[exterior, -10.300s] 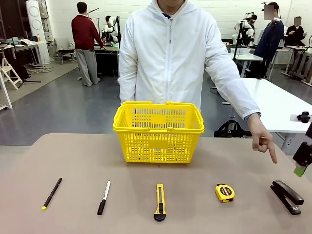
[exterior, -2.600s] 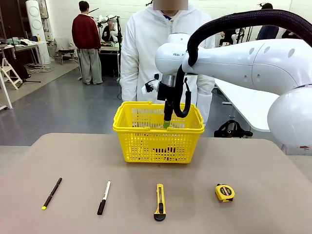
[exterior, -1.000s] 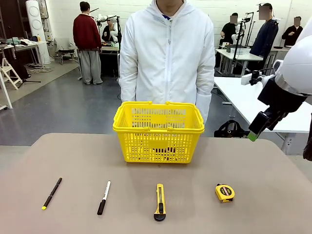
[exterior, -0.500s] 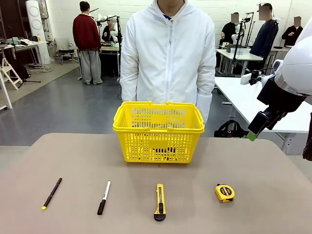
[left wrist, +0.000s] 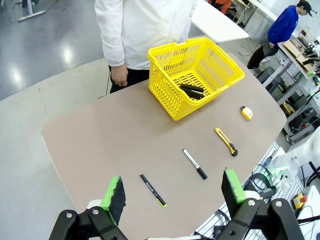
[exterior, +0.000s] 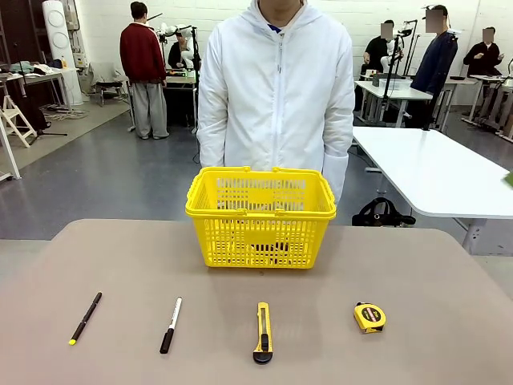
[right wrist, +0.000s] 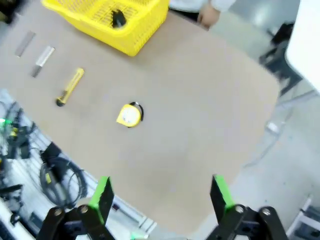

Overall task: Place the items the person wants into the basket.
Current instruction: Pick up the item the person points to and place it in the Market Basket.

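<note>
Our right arm has swung clear of the counter, and the right fingers [right wrist: 102, 197] and left fingers [left wrist: 114, 197] are both spread and empty. The tape measure [exterior: 369, 318] and utility knife [exterior: 262, 332] lie near our counter edge, outside the basket [exterior: 260, 215], probably until the person [exterior: 276, 88] chooses.

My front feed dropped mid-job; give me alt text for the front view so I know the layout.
A yellow basket holding a dark object stands on the table in front of a person in a white coat. Along the near edge, left to right, lie a black pen, a marker, a utility knife and a tape measure.
</note>
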### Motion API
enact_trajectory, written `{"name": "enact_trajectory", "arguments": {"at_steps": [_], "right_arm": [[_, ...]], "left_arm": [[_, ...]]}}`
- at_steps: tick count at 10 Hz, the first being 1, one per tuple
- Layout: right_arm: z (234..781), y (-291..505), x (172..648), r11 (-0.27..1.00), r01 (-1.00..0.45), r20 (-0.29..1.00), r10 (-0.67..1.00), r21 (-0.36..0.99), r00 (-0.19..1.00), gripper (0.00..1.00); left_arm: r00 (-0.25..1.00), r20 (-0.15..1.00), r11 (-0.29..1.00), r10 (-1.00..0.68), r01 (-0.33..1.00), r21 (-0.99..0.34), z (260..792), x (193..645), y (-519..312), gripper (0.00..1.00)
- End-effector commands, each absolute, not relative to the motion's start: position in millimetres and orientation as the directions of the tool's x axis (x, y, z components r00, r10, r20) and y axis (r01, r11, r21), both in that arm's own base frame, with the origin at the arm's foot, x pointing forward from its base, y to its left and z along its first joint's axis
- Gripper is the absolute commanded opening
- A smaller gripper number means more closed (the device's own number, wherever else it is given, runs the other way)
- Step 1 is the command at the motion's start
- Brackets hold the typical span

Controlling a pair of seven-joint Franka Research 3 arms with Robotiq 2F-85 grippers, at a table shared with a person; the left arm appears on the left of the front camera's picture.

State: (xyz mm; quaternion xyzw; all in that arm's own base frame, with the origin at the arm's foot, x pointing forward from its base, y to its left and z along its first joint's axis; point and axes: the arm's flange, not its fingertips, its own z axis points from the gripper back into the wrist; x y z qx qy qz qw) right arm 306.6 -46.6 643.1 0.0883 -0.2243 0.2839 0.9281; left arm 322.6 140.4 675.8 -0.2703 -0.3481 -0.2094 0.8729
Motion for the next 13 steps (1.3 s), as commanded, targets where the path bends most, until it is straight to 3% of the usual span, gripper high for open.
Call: {"name": "enact_trajectory", "arguments": {"at_steps": [1,8,13], "right_arm": [[659,-79,294,0.786,-0.606,0.532,0.465,0.119,0.708,1.0],[674,-140,228,0.792,-0.596,0.704,0.348,0.132,0.619,1.0],[683,-146,233,0.803,-0.581,0.68,0.353,0.131,0.642,1.0]], "left_arm": [[0.655,0.734,0.753,-0.18,0.572,-0.325,675,322,141,1.0],[0.655,0.734,0.753,-0.18,0.572,-0.325,675,322,141,1.0],[0.655,0.734,0.753,-0.18,0.572,-0.325,675,322,141,1.0]]}}
